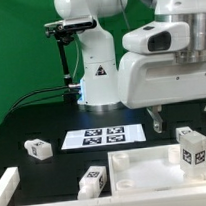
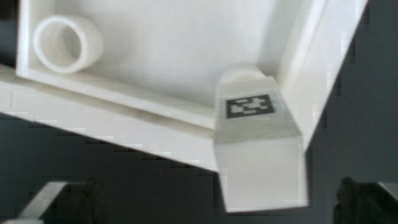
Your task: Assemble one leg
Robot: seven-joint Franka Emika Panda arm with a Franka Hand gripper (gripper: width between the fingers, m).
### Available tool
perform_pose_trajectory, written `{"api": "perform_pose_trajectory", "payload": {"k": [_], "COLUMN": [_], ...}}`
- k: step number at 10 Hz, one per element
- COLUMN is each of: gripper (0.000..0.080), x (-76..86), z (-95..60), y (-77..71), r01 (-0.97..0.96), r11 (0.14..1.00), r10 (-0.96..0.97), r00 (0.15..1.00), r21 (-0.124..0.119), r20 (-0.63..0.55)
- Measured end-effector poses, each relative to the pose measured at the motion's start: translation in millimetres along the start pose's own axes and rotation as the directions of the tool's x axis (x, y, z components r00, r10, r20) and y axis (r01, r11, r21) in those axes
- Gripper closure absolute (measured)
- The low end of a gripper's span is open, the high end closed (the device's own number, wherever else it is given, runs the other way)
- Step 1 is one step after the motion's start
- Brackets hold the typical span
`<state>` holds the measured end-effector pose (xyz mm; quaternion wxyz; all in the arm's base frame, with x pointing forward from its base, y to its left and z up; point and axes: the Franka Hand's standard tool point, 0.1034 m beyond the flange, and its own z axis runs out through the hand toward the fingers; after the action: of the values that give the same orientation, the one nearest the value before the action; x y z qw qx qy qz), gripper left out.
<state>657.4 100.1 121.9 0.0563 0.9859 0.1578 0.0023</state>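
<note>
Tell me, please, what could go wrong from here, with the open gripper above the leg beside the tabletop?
1. The leg appears to sit close against the tabletop's raised edge, so a finger of the open gripper might catch that edge on the way down.
2. In the wrist view the leg looks slightly askew between the fingers, so closing could twist or tip it rather than grip it squarely.

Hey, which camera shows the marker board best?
The exterior view: the marker board lies whole and unblocked, beyond the tabletop. The wrist view shows none of it, only a leg against the tabletop.
</note>
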Motion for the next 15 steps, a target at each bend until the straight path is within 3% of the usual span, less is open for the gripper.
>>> {"api": "perform_pose_trajectory", "payload": {"k": [3,5,7,9,13,15], "gripper": [0.015,0.015,0.015,0.015,0.015,0.015], "x": [-3.0,-14.0,-7.9,-6.7,-5.5,-6.3], "z": [1.8,4.8,11.9,15.2,13.7,11.6], "y": [2.8,0.2,5.0,0.2,-11.1,-10.2], "r01": [-0.002,-0.063,-0.089,-0.1,-0.117,-0.121], "r11": [1.0,0.998,0.996,0.995,0.993,0.993], "r10": [0.002,0.061,0.087,0.097,0.118,0.121], "r00": [1.0,0.993,0.99,0.99,0.987,0.986], "r21": [-0.016,0.012,0.015,0.016,-0.014,-0.012], "r20": [0.001,0.101,0.108,0.106,0.113,0.11]}}
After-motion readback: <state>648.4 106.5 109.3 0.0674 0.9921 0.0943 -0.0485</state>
